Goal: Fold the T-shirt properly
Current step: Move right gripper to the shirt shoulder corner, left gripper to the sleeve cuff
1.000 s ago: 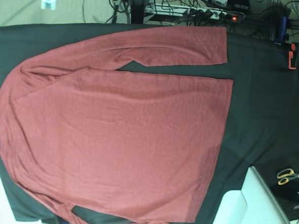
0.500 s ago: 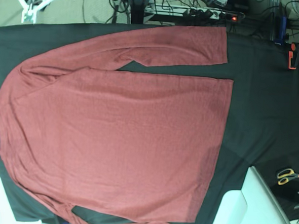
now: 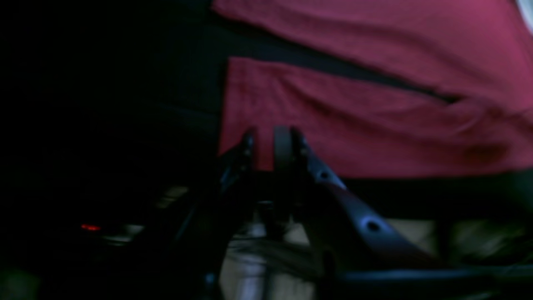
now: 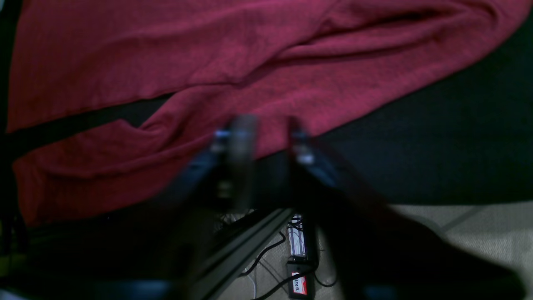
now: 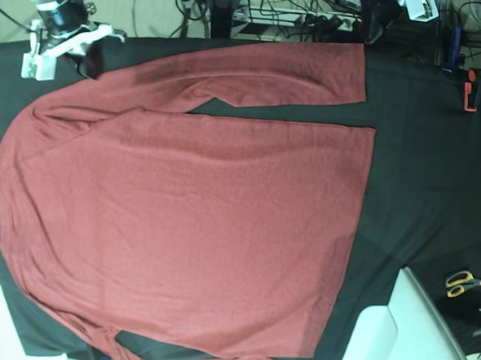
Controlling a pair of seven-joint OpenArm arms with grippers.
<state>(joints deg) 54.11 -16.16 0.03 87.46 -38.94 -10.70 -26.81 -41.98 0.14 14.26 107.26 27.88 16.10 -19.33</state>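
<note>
The T-shirt (image 5: 189,218) lies spread flat on the black cloth (image 5: 437,176) that covers the table, collar toward the base view's left and hem toward its right. The upper sleeve (image 5: 255,79) runs along the far edge of the cloth, a thin dark gap separating it from the body; the lower sleeve is mostly cut off by the bottom of the frame. No fold is made yet.

Step in hand, judged from the layout: take hold of the far sleeve, one claw at each end, and carry it over the body.
- Pinch only the sleeve layer. The knit is thin and soft, so a deep bite is likely to catch the black cloth too.
- Lift both ends together to keep the sleeve straight.

The right gripper (image 4: 262,133) hangs over the sleeve near the shoulder, jaws apart and holding nothing. In the base view it sits at the upper left corner (image 5: 66,35).

The left gripper (image 3: 268,143) is poised at the cuff end of the sleeve, jaws showing a narrow gap, nothing between them. Neither claw touches the fabric.

Scissors (image 5: 463,282) lie well apart, at lower right.
</note>
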